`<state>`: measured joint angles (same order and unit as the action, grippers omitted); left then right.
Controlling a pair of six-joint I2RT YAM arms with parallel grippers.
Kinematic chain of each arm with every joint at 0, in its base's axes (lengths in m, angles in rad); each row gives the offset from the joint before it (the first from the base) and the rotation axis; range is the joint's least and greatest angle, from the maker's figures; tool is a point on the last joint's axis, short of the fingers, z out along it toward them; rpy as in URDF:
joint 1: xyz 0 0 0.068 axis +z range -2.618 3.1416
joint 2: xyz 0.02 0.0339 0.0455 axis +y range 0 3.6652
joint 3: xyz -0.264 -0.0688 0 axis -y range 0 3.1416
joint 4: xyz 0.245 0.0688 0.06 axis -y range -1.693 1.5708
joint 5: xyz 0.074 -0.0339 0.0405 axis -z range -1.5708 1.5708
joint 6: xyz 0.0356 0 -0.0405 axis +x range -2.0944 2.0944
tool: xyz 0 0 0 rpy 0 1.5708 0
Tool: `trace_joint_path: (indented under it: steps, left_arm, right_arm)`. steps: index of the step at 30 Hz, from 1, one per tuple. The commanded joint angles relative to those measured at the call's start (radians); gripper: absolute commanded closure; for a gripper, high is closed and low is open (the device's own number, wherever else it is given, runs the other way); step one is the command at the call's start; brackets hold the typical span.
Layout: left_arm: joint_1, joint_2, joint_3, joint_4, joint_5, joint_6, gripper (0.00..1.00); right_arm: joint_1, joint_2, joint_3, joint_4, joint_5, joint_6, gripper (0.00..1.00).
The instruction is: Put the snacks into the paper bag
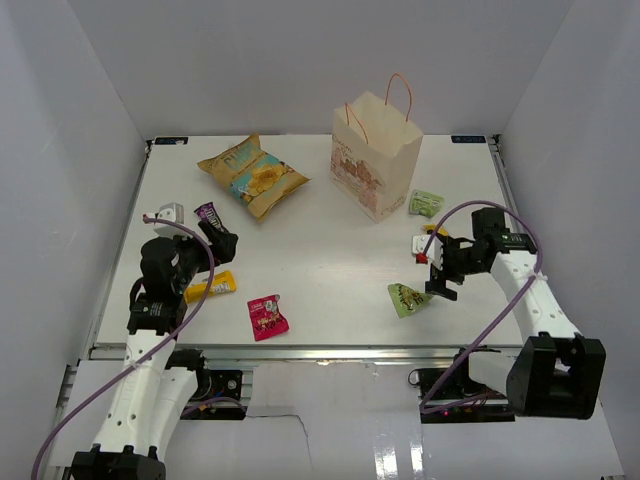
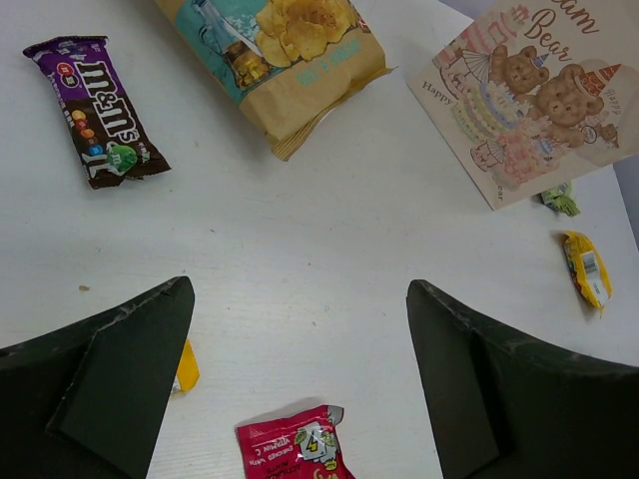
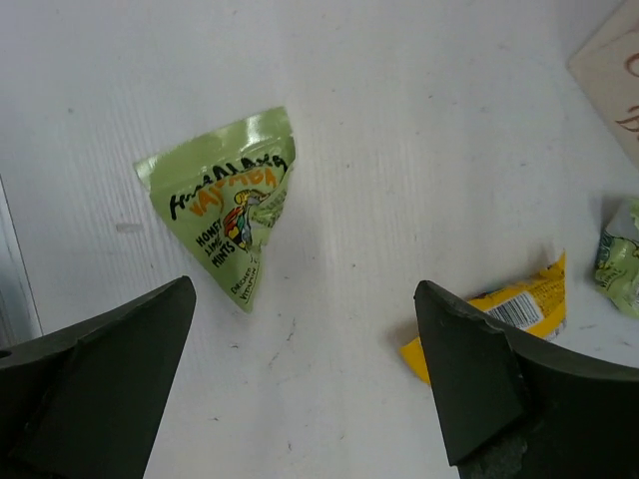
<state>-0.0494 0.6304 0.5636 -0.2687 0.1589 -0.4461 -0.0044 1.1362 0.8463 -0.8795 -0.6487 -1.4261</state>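
Kraft paper bag (image 1: 378, 160) upright, snacks (image 1: 252, 175) outside, left tool (image 2: 300, 289) and right tool (image 3: 305, 289) spread, empty.

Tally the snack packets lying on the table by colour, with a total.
Large yellow-tan chip bag with teal patch: 1
Purple candy packet: 1
Yellow packets: 2
Magenta packet: 1
Green packets: 2
Total: 7, not counting a small white item of unclear kind

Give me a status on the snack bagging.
Done: nothing visibly; the paper bag stands upright, inside unseen. In hand: nothing; left gripper and right gripper are open, empty. Left: chip bag, purple packet, yellow packet, magenta packet, orange-yellow packet, triangular green packet, second green packet, all on the table.
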Motion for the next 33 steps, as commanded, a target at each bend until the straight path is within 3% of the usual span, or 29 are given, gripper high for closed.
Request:
trace_joint_path:
  steps: [1,10,17,22,28,33]
  left_arm:
    - [0.000,-0.006,-0.004,0.010,0.024,-0.006,0.02]
    - [0.000,-0.041,-0.022,0.000,0.025,-0.026,0.02]
    - [0.000,-0.035,-0.022,0.003,0.033,-0.029,0.02]
    - [0.000,-0.028,-0.024,0.005,0.037,-0.029,0.02]
    - [0.000,-0.028,-0.030,0.005,0.041,-0.046,0.02]
    - [0.000,-0.021,-0.054,0.005,0.048,-0.115,0.02]
  right_arm:
    - [0.000,0.063,-0.003,-0.061,0.075,-0.296,0.03]
    - [0.043,0.246,0.057,-0.024,0.123,-0.240,0.00]
    - [0.139,0.309,0.088,0.008,0.003,0.094,0.11]
    - [0.221,0.274,-0.022,0.157,0.086,0.278,0.13]
    - [0.239,0.301,-0.085,0.238,0.196,0.309,0.28]
    - [0.239,0.283,-0.104,0.254,0.241,0.294,0.52]
